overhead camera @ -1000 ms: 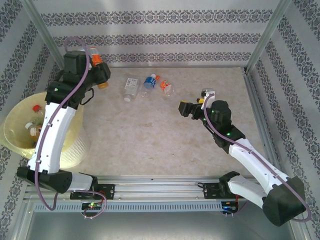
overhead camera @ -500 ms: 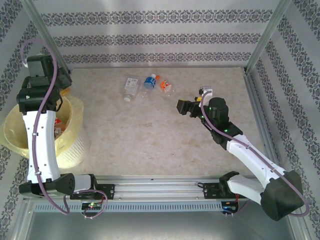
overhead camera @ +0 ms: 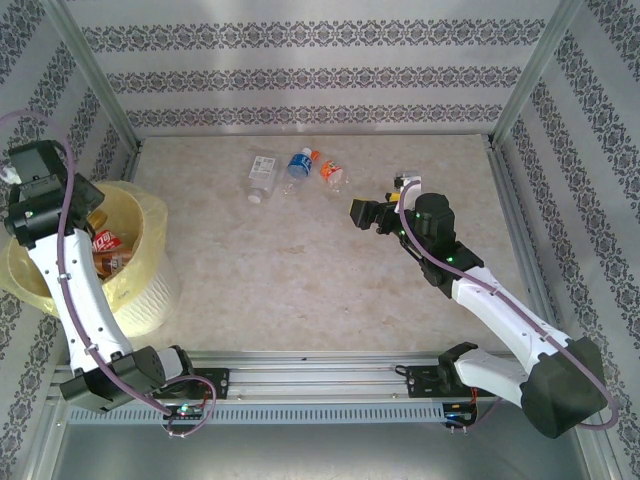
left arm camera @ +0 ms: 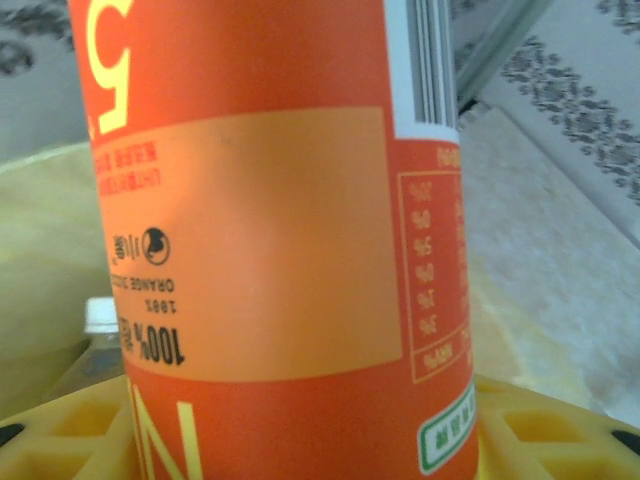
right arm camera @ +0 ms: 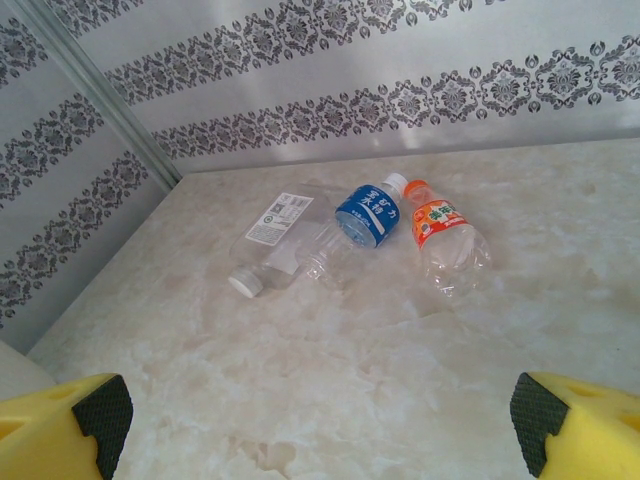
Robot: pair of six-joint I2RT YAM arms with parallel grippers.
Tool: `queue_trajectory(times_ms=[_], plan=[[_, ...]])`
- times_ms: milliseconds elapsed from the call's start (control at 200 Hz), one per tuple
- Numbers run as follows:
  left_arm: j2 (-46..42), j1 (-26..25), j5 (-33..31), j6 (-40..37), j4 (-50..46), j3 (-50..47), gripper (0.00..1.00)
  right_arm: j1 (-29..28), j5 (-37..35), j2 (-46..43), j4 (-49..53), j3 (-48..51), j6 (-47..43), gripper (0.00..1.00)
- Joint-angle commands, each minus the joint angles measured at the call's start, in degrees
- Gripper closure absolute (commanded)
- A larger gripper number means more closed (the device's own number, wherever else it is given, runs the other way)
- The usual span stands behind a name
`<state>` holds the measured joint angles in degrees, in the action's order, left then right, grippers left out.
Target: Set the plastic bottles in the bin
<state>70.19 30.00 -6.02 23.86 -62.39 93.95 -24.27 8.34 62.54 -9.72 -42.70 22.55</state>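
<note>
The likeliest failure was a release too close to the rim. In the left wrist view the orange-labelled bottle (left arm camera: pixel 260 230) hung with the bin (left arm camera: pixel 40 240) at the left of the frame and bare table (left arm camera: pixel 545 260) at the right. A drop there could have clipped the edge and sent the bottle rolling out. In the top view the arm hid part of the bottle, so how far inside the opening it sat was hard to say. The left gripper (left arm camera: pixel 310 445) was partly closed and clamped on that bottle, its yellow fingers (left arm camera: pixel 60 432) on either side of the label. The right gripper (overhead camera: pixel 362 213), at centre right, stood spread wide and held nothing. It faced three bottles lying at upper centre: a white-labelled bottle (right arm camera: pixel 278 240), a blue-labelled bottle (right arm camera: pixel 362 215) and an orange-capped bottle (right arm camera: pixel 447 245).
</note>
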Motion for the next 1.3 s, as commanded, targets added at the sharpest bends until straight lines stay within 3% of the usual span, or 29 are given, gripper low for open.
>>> queue_trajectory(times_ms=[0, 50, 160, 280, 909, 1119, 1294], plan=[[-0.97, 1.11, 0.49, 2.66, 0.55, -1.39, 0.44, -0.53, 0.89, 0.65, -1.51, -2.03, 0.13, 0.02], [-0.3, 1.2, 1.15, 3.22, 0.39, -1.13, 0.38, -0.54, 0.89, 0.65, -1.53, -2.04, -0.03, 0.02], [0.8, 1.2, 3.25, 4.58, -1.5, 0.41, 0.11, -0.6, 0.65, 0.32, -1.18, -2.04, -0.2, 0.02], [-0.44, 1.2, 5.66, 5.17, -0.32, -0.07, 0.04, -0.58, 0.36, -0.17, -1.18, -1.6, -0.07, 0.02], [-3.09, 0.58, 22.99, 5.59, 6.7, -1.88, 0.0, -0.78, -1.22, -2.7, -0.13, -0.1, -0.05, 0.02], [-5.22, 0.17, 35.07, 6.25, 11.29, -1.27, 0.0, -0.86, -1.13, -1.97, -0.3, -0.28, 0.18, 0.02], [-2.58, 0.23, 41.63, 3.83, 8.89, 1.67, 0.0, -0.91, -1.09, -1.22, -0.65, -0.35, 0.22, 0.02]])
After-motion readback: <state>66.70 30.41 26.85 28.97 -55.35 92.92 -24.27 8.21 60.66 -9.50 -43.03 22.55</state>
